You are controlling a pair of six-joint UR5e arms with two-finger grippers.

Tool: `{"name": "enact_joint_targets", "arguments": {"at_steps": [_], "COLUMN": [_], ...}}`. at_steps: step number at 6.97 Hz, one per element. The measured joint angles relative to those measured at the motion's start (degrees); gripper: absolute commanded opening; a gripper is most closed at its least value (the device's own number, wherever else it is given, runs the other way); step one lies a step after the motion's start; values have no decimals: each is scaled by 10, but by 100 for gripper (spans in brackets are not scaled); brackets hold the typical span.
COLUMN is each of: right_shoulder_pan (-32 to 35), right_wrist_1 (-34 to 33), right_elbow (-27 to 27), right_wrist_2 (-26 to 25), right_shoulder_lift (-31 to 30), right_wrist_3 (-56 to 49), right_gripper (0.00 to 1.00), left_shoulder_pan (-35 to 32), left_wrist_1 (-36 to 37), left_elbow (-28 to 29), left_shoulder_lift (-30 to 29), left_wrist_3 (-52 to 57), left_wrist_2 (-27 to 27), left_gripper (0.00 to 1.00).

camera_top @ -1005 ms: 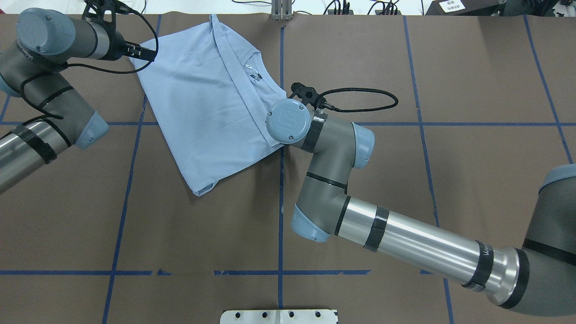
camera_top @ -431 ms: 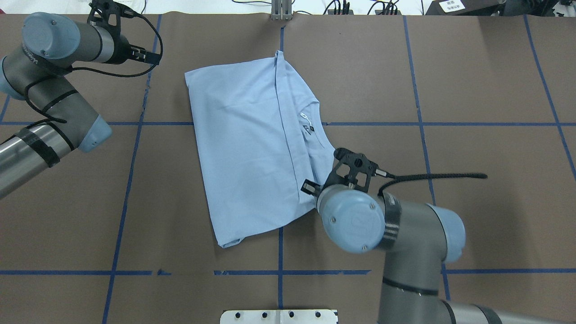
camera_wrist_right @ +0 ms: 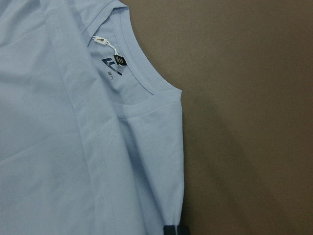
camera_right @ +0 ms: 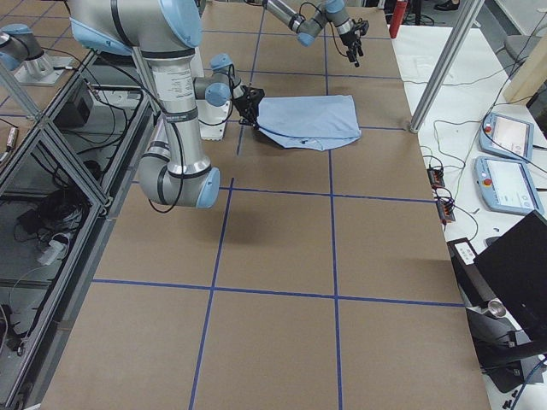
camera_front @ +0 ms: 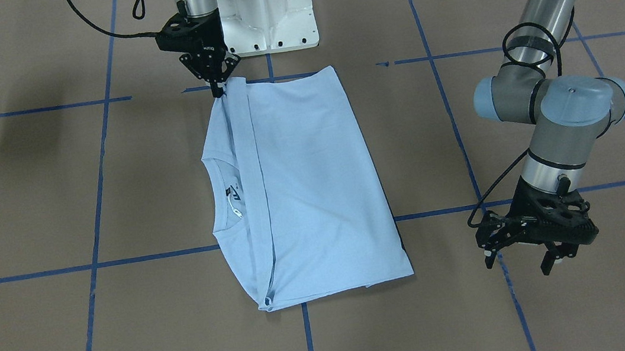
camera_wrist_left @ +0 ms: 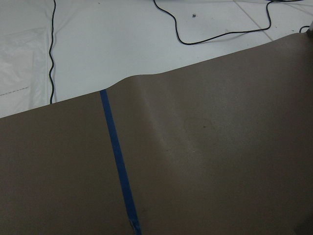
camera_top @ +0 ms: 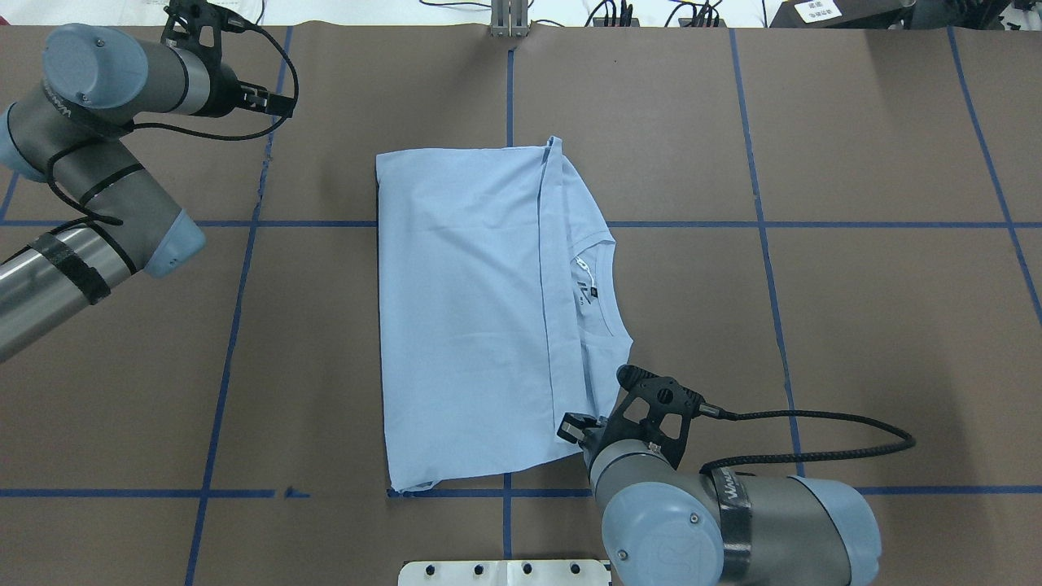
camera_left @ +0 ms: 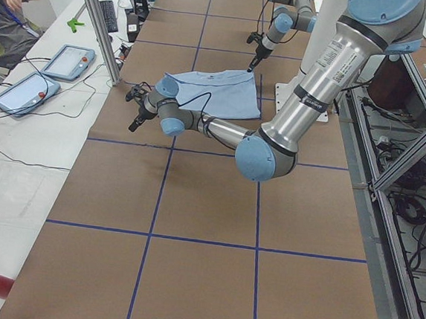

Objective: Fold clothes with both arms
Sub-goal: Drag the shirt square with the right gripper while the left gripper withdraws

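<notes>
The light blue T-shirt [camera_top: 464, 317] lies folded lengthwise in the middle of the table, its edges square with the tape lines; it also shows in the front-facing view [camera_front: 308, 188]. Its neck opening and dark label [camera_top: 588, 289] face my right side. The palm print is hidden. My right gripper [camera_top: 574, 427] is shut on the shirt's near right corner, also seen in the front-facing view [camera_front: 216, 86] and the right wrist view [camera_wrist_right: 175, 230]. My left gripper [camera_front: 519, 263] is open and empty, low over bare table at the far left [camera_top: 273, 102], well apart from the shirt.
The brown table cover carries a grid of blue tape lines [camera_top: 236, 325]. My white pedestal base [camera_front: 269, 14] stands at the near edge. A metal post [camera_top: 509, 20] and cables sit at the far edge. Tablets [camera_left: 68, 61] lie on a side table.
My right gripper has dragged the shirt towards me and to the right, turning it square to the tape lines. My left gripper, earlier at the shirt's far corner, now stands apart from it.
</notes>
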Motion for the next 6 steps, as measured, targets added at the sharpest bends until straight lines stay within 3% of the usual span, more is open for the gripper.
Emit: {"name": "enact_joint_targets", "arguments": {"at_steps": [2, 4, 6], "right_shoulder_pan": [-21, -25, -36], "right_wrist_1": [-2, 2, 3], "right_elbow": [17, 12, -23], "right_wrist_2": [-23, -27, -40], "right_shoulder_lift": [-18, -16, 0], "right_wrist_3": [-25, -144, -236], "right_gripper": [100, 100, 83], "left_shoulder_pan": [3, 8, 9], "left_wrist_1": [0, 1, 1], "left_elbow": [-6, -10, -10], "left_shoulder_lift": [0, 0, 0], "left_wrist_3": [-1, -1, -2], "left_wrist_2": [0, 0, 0], "left_gripper": [100, 100, 100]}}
